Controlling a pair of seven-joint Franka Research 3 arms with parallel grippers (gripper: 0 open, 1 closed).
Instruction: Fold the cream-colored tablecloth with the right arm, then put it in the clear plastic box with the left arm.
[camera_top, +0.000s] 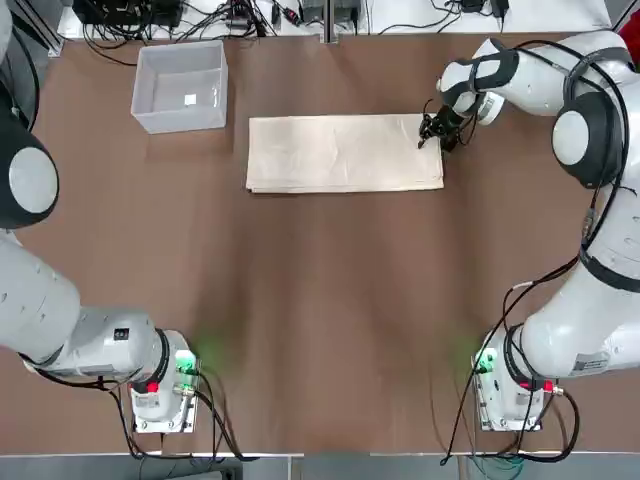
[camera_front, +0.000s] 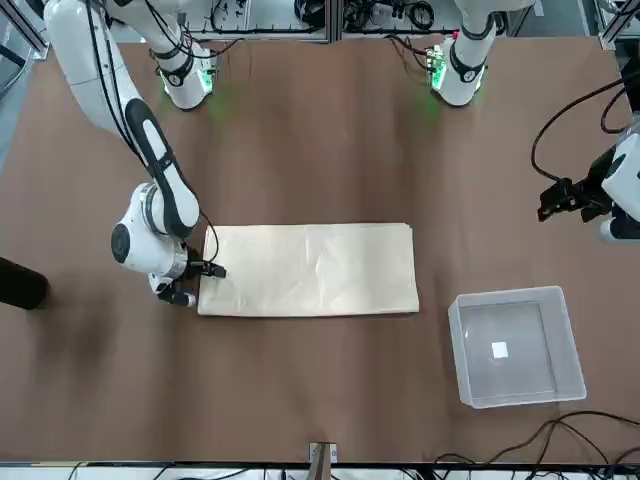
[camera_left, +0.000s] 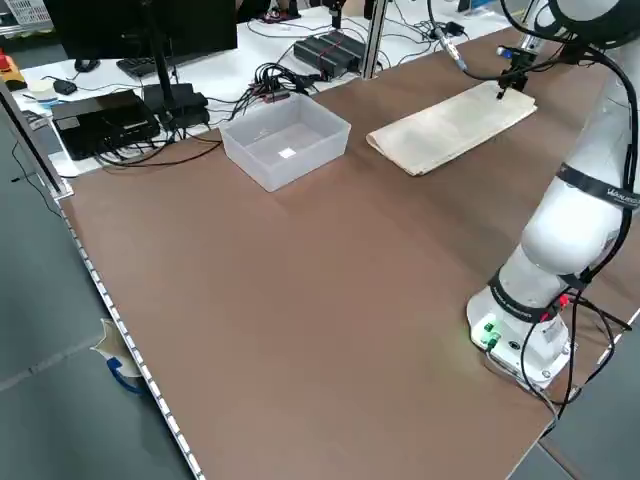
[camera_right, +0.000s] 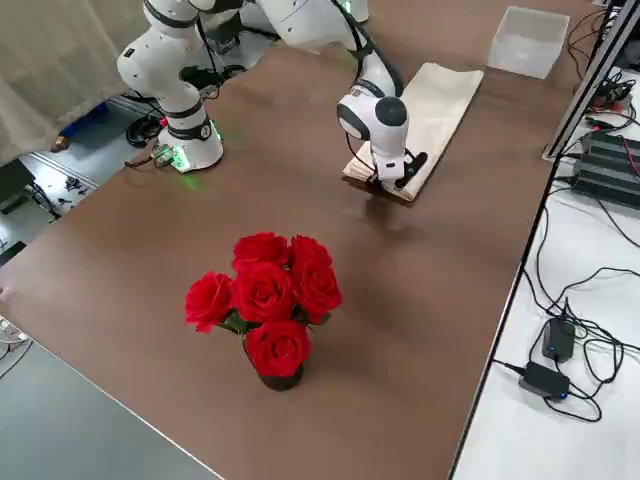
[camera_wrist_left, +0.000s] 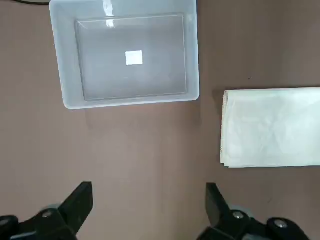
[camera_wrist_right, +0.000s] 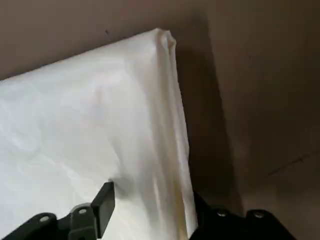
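The cream-colored tablecloth lies flat as a long layered rectangle at the table's far middle. My right gripper is down at its far right corner. In the right wrist view the right gripper has its jaws apart, straddling the tablecloth's layered edge; one finger rests on top of the fabric. The clear plastic box stands at the far left, holding only a small white label. My left gripper hangs open above bare table, short of the box and the cloth's left end.
A vase of red roses stands on the table's right part, well away from the cloth. Cables and black electronics lie beyond the far edge. Both arm bases sit at the near edge, with brown tabletop between them.
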